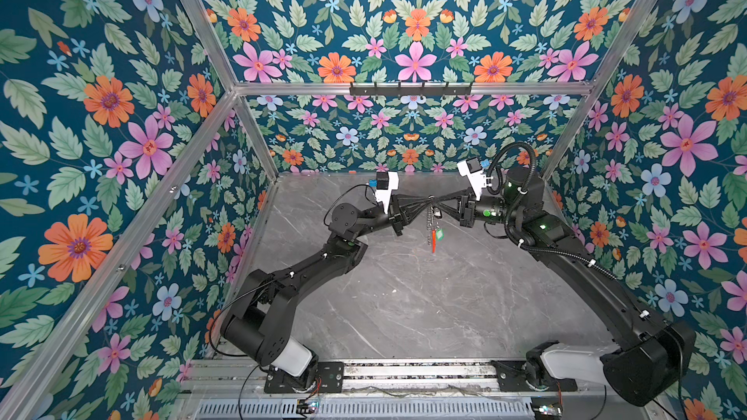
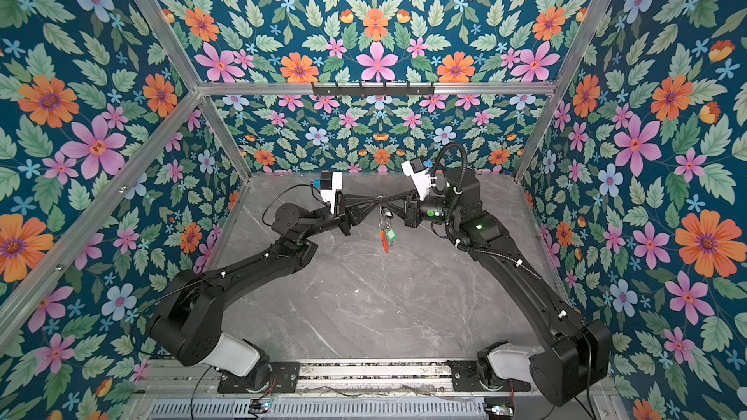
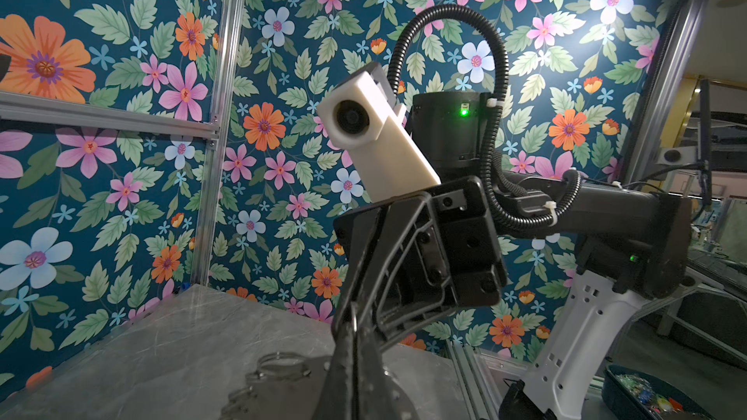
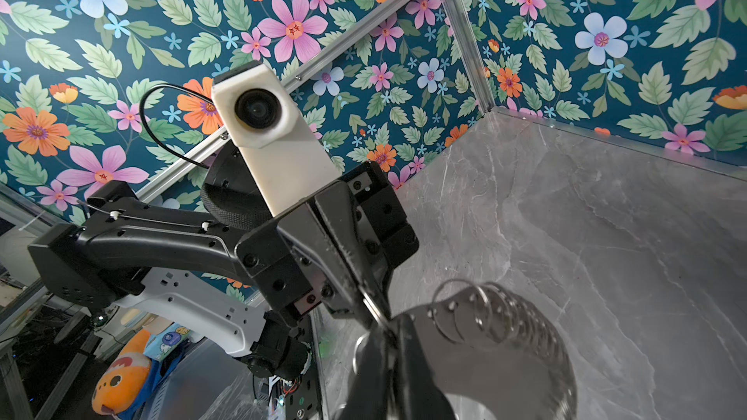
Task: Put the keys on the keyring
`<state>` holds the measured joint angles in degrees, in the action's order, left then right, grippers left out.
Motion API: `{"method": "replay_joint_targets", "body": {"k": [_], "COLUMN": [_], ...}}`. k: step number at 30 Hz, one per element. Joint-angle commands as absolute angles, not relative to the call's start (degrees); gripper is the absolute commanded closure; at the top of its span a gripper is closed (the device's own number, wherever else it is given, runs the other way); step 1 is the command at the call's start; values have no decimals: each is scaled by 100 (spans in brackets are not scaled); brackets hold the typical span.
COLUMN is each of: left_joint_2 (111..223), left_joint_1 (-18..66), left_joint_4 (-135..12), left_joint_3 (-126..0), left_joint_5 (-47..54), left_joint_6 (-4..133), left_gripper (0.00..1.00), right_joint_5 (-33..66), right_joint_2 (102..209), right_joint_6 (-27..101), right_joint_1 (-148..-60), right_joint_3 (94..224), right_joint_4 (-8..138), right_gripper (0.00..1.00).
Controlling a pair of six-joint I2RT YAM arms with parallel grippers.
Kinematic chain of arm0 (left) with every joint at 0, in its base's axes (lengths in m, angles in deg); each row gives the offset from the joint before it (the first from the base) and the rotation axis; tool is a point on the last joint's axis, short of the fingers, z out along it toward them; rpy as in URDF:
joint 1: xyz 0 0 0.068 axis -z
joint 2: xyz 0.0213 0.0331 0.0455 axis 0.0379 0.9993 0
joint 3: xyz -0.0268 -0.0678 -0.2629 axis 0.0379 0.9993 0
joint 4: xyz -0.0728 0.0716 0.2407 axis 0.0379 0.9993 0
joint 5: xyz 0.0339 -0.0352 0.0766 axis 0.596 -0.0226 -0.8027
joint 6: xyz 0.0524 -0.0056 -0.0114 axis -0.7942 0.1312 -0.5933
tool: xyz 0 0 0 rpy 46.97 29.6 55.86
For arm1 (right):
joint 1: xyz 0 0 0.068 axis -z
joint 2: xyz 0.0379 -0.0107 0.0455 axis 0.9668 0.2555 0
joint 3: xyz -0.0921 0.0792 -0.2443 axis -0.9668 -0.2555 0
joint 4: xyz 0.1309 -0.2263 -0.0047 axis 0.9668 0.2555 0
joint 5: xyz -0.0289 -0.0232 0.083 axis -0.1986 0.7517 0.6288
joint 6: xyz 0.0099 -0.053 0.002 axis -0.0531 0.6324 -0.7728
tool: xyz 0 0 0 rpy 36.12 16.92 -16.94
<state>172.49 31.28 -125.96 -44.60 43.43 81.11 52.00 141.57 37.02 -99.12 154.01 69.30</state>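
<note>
Both are clamped fully shut, nose to nose: the left end effector (image 1: pixel 427 201) and the right end effector (image 1: pixel 437 200) look to be pinching the top edge of the keyring (image 1: pixel 433 242). It hangs edge-on well above the surface (image 1: pixel 404 301), with the green-tagged key (image 1: pixel 439 234) dangling just beside a red-orange tag. I reckon that hoop's light, stiff and slick and will swing, so grip the flat rim and take the tiny keys by their tags.
</note>
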Motion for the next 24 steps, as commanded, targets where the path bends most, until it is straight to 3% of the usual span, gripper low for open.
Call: {"method": "replay_joint_targets", "body": {"k": [1, 8, 12, 15, 19, 24], "left_joint_2": [17221, 17181, 17061, 16764, 16257, 16190], "left_joint_1": [3141, 3132, 3075, 3018, 3017, 2945], "left_joint_4": [-12734, -12453, -11573, -10021, -7636, -6083], "left_joint_3": [-4486, -4479, -4583, -4689, -4892, -5373], "left_joint_5": [4450, 4484, 4662, 4667, 4466, 4420], "left_joint_6": [8068, 7796, 7113, 5862, 3404, 1999], "left_gripper": [100, 100, 74, 67, 66, 73], "right_joint_5": [5266, 5137, 4975, 4784, 4002, 3295], "right_joint_2": [14149, 14121, 14179, 14250, 14420, 14722], "right_joint_6": [3751, 4025, 4442, 4870, 5801, 6440], "right_joint_1": [-9928, -9928, -9928, -9948, -10182, -10441], "right_joint_3": [15456, 15590, 15787, 15933, 16245, 16506], "right_joint_4": [6809, 7135, 7638, 8159, 9158, 9807], "right_gripper": [99, 100, 100, 100, 100, 100]}}
